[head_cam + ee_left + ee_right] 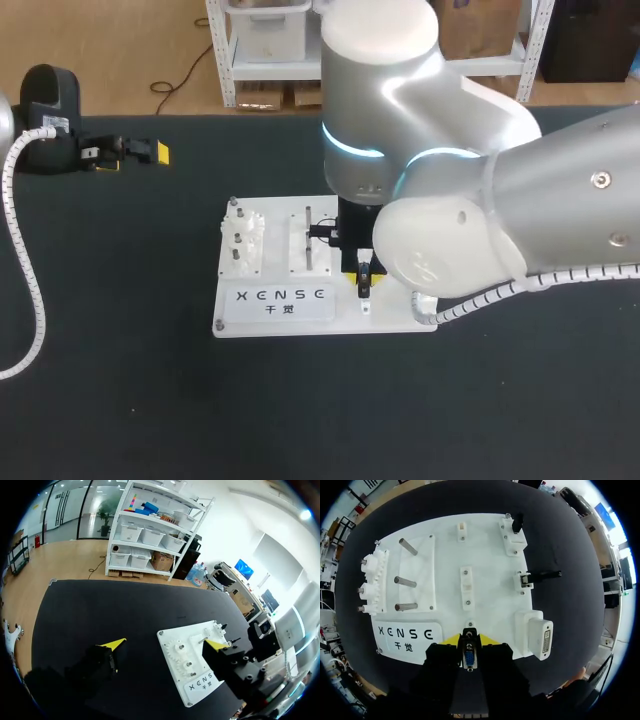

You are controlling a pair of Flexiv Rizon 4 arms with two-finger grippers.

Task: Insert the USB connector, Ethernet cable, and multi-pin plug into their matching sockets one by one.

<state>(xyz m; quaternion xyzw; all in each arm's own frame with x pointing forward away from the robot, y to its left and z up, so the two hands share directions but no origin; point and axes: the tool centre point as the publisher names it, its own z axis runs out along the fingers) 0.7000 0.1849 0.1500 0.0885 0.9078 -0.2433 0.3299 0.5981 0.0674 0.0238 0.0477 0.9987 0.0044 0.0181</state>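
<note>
Right gripper (469, 641) is clenching the plug (469, 659), with its blue face showing between the fingers. It's hovering over the near edge of the board (485, 545), just beside the printed label. The socket (546, 642) is sitting off to one side at the board's corner, so the plug isn't lined up with it at all.

That's what I'm watching. The plug has to arrive square, and with this many pins even a small twist or offset is probably going to jam the shell on the socket rim or bend something. The fingers are pinching only the narrow body, so pushing against a misaligned rim could be rocking the plug in the grip or popping it loose. I can't tell whether the board is fastened to the table (120, 400); if not, a hard shove may be sliding it.

Along that same side, the Ethernet cable (545, 573) and USB (518, 522) are looking seated already, and an arm swinging across could be clipping the cable sticking out sideways.

Left gripper (164, 645) is hanging released, holding nothing, well apart from the board, so it isn't bracing anything.
</note>
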